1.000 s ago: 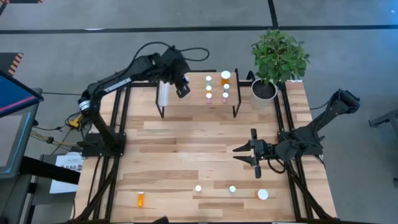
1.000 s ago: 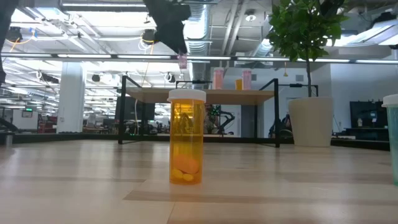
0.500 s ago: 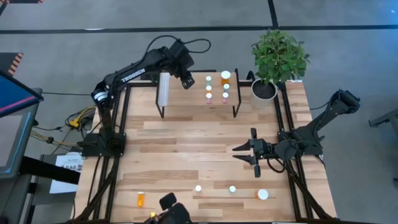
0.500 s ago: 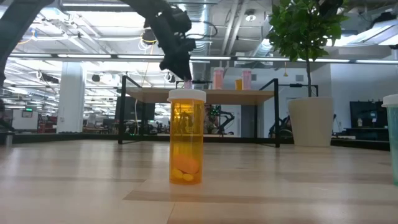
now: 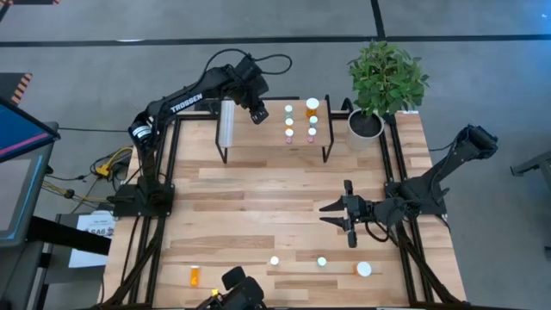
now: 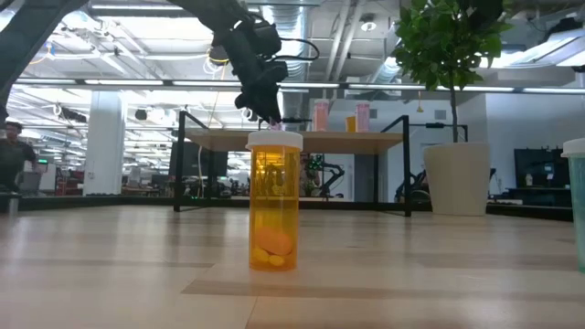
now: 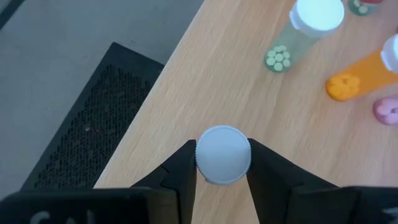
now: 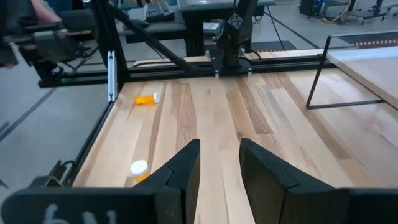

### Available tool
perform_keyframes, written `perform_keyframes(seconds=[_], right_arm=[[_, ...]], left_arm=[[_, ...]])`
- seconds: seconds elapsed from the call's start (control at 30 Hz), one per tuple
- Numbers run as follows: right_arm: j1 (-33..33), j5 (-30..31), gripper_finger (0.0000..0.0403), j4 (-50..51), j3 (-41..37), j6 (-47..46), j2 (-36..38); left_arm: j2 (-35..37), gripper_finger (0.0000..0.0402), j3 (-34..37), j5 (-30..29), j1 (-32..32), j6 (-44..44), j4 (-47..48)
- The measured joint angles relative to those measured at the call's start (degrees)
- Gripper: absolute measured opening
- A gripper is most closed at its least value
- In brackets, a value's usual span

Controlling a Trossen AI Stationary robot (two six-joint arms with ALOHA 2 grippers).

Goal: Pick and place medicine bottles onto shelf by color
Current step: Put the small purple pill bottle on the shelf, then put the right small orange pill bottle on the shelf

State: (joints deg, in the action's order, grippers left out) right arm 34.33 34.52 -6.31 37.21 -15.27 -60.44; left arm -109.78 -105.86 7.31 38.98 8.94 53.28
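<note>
My left gripper (image 5: 256,113) hangs over the left part of the light-wood shelf (image 5: 258,139), shut on a small bottle with a white cap (image 7: 222,152). In the low view the near orange bottle (image 6: 274,201) hides its body. Several bottles stand on the shelf's right half (image 5: 300,120); the left wrist view shows green (image 7: 292,37), orange (image 7: 357,78) and pink (image 7: 387,110) ones. My right gripper (image 5: 344,212) waits open above the table's right middle. An orange bottle (image 5: 194,275) lies near the front left, and three white-capped ones (image 5: 321,261) stand along the front. My left gripper pinches the bottle's white cap (image 7: 205,157) between its two fingers (image 7: 181,171), one on each side of the round cap. The fingers slant down from the table's left. The bottle is upright below them; whether its base touches the shelf (image 7: 205,81) I cannot tell.
A potted plant (image 5: 385,77) stands at the far right corner beside the shelf. A white strip (image 5: 226,125) covers the shelf's left end. Bare tabletop lies between the shelf and the front row of bottles. A person (image 6: 11,155) shows far off in the room.
My left gripper has swung a little toward the table's far edge and sunk toward the shelf top with the bottle, then held still over the last half second. It has stayed shut on the bottle.
</note>
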Motion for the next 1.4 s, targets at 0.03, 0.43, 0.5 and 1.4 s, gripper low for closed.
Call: perform_keyframes(seconds=[0.03, 0.43, 0.5, 1.4], right_arm=[[-0.1, 0.0, 0.0133, -0.2, 0.0, -0.3, -0.3], [-0.7, 0.0, 0.0133, -0.3, 0.0, -0.9, -0.6], [-0.7, 0.0, 0.0134, -0.4, 0.0, -0.9, -0.6], [-0.6, 0.0, 0.0134, -0.6, 0.0, -1.3, -0.6]], left_arm=[[0.0, 0.0105, 0.0, 0.0, 0.0, -0.3, 0.0], [-0.3, 0.0154, 0.3, -0.2, -0.1, -2.0, 1.0], [-0.2, 0.0175, 0.3, -0.3, -0.1, -2.0, 1.3], [19.2, 0.0238, 0.7, -8.6, -19.7, -4.8, 15.2]])
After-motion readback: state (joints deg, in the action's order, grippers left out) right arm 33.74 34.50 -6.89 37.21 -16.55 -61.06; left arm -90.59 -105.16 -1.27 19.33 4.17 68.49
